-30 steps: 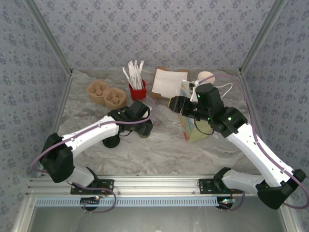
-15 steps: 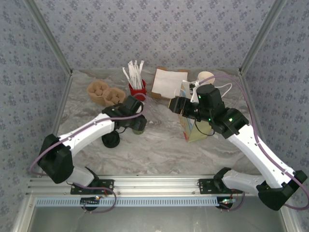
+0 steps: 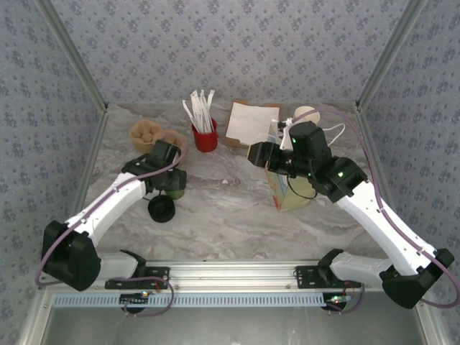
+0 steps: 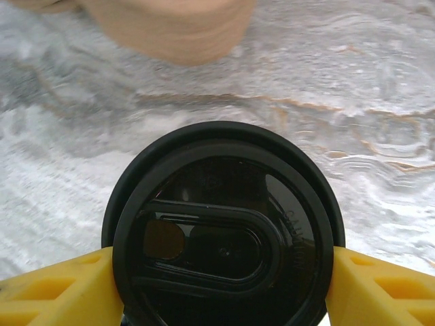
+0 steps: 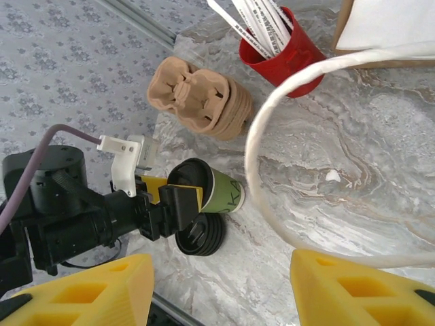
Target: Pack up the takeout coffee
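Observation:
The takeout coffee (image 5: 231, 193) is a green paper cup with a black lid (image 4: 221, 234). It is held roughly upright on the left of the table. My left gripper (image 4: 221, 266) is shut on it, one yellow finger (image 4: 61, 285) on each side of the lid. From above, the cup (image 3: 173, 189) shows under the left gripper (image 3: 169, 181). My right gripper (image 5: 221, 288) stands open over the white-and-yellow paper bag (image 3: 289, 188), whose white string handle (image 5: 253, 146) loops in front of the camera. From above, the right gripper (image 3: 257, 154) is at the bag's top left edge.
A stack of black lids (image 3: 162, 209) lies right beside the held cup. Brown pulp cup carriers (image 3: 147, 134), a red holder of white sticks (image 3: 205, 138), white napkins (image 3: 250, 122) and a cream paper cup (image 3: 307, 115) line the back. Metal frame posts edge the table.
My left arm has swung left and back with the cup, from the table's middle to beside the lid stack. The right arm has hardly moved.

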Available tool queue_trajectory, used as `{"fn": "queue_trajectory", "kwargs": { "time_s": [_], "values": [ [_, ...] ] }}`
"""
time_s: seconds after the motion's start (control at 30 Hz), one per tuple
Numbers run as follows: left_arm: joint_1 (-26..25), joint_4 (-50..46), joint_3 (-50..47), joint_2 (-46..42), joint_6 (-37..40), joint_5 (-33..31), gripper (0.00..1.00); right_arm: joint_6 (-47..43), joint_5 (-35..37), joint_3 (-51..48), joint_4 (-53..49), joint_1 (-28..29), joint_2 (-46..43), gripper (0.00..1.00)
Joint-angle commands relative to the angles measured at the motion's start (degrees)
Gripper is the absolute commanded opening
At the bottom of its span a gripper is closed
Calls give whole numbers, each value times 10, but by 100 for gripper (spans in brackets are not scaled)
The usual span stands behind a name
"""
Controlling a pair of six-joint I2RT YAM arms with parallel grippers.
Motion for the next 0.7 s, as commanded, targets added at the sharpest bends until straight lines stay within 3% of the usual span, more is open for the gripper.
{"fn": "queue_trajectory", "kwargs": {
  "time_s": [0.0, 0.47, 0.67],
  "values": [
    [28, -30, -10, -19, -38, -46, 71, -12, -17, 27, -5, 4, 5, 58],
    [146, 13, -62, -47, -84, -60, 70, -23, -35, 40, -12, -3, 11, 58],
    [149, 5, -53, -45, -81, -59, 86, -36, -47, 65, -32, -22, 10, 58]
  ]
}}
